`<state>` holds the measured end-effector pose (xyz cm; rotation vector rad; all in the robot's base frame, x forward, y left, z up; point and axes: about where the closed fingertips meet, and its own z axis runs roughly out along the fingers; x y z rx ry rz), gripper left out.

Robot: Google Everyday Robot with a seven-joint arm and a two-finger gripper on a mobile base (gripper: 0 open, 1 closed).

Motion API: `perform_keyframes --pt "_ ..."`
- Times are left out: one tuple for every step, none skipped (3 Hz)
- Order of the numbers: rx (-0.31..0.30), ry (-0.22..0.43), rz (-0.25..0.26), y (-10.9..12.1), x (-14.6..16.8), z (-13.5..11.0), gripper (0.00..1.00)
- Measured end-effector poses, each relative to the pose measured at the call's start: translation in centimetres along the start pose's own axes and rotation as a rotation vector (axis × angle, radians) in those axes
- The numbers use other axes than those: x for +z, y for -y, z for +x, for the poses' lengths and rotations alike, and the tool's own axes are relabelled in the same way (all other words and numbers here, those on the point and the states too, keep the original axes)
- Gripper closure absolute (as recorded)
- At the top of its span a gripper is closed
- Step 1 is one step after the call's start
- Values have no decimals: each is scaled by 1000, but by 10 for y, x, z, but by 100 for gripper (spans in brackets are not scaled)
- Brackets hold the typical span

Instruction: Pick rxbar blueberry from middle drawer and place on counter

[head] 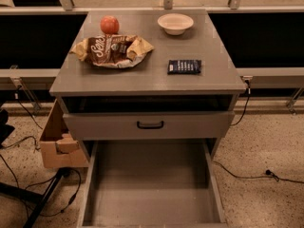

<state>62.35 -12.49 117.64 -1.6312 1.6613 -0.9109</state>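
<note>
The rxbar blueberry (pixel 184 66), a small flat navy wrapper with white lettering, lies flat on the counter (pixel 147 80) toward its right side. The middle drawer (pixel 151 184) is pulled out wide below, its grey floor bare. The gripper is not in view; no part of the arm shows in the camera view.
On the counter stand a brown-and-yellow snack bag (pixel 113 50), a red apple (pixel 109 24) and a white bowl (pixel 175 23). A shallower drawer front with a black handle (pixel 150 125) sits above the open drawer. A cardboard box (pixel 59 141) and cables lie on the floor at left.
</note>
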Motion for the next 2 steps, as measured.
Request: perform_keyframes --pt "181 -59 -69 -47 41 41 0" --pt "363 -83 -52 -85 51 77 0"
